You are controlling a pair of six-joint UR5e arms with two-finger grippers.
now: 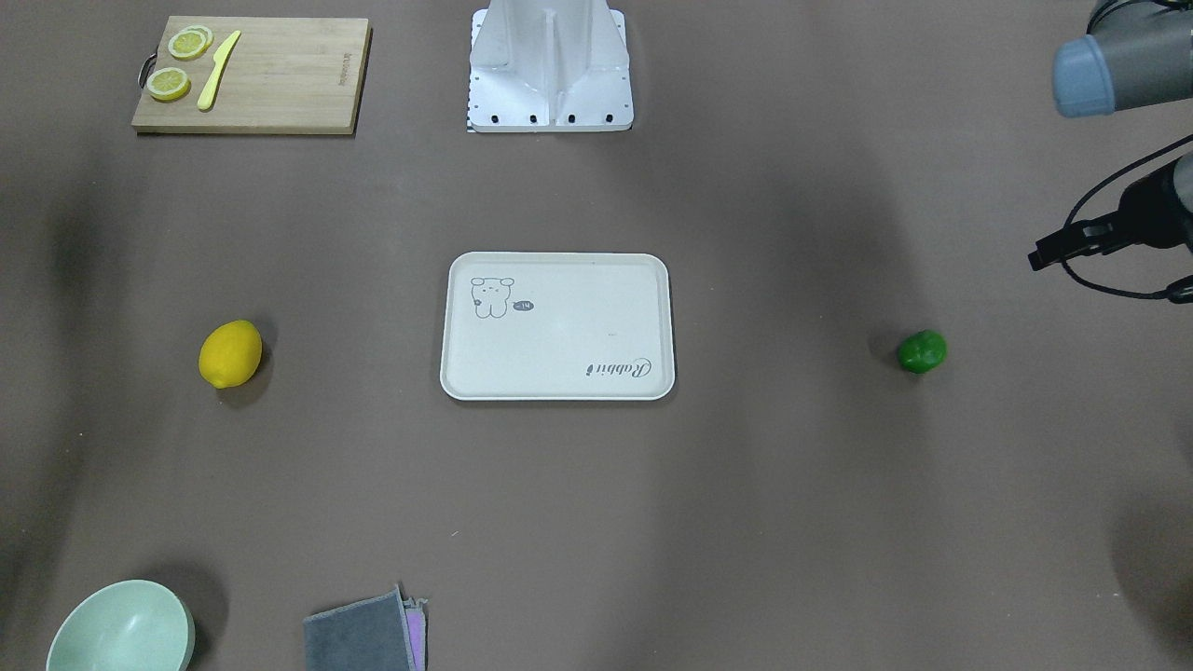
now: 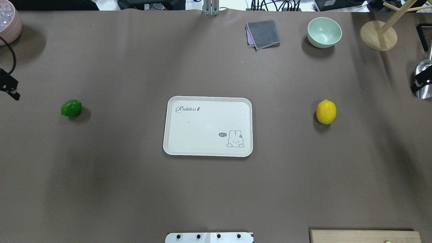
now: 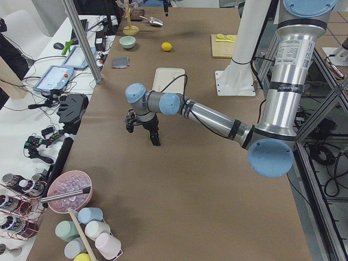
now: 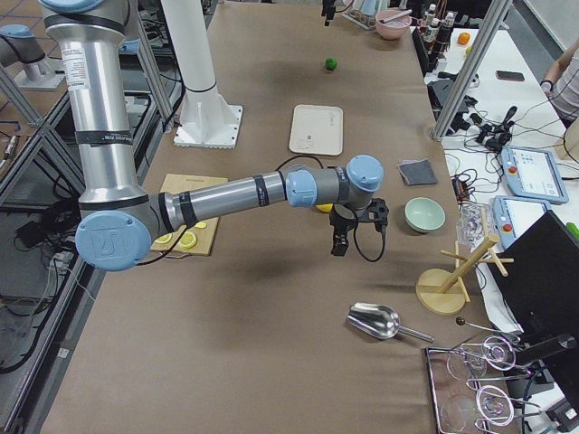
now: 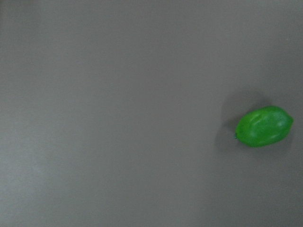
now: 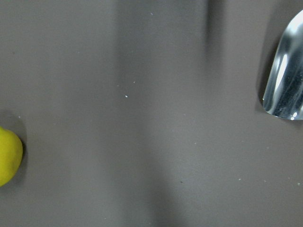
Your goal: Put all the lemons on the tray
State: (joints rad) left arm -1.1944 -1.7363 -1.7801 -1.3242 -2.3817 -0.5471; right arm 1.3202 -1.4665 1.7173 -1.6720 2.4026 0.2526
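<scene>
The off-white tray point(image 2: 207, 98) lies empty at the table's middle, also in the front view point(image 1: 557, 395). The yellow lemon point(image 2: 326, 112) lies on the table right of it in the top view, left of it in the front view point(image 1: 230, 353) and at the right wrist view's left edge point(image 6: 7, 161). The green lemon point(image 2: 71, 108) lies left of the tray in the top view, right of it in the front view point(image 1: 922, 351), and is also in the left wrist view point(image 5: 262, 126). My left gripper point(image 2: 11, 91) hangs at the far left, apart from the green lemon. My right gripper point(image 2: 419, 85) hangs at the far right, apart from the yellow lemon. I cannot tell whether either is open or shut.
A bamboo cutting board point(image 1: 280, 75) with lemon slices and a yellow knife sits near the robot base point(image 1: 550, 93). A green bowl point(image 2: 324, 32), a grey cloth point(image 2: 263, 33), a wooden stand point(image 2: 378, 35) and a metal scoop point(image 6: 286, 71) lie along the far and right sides.
</scene>
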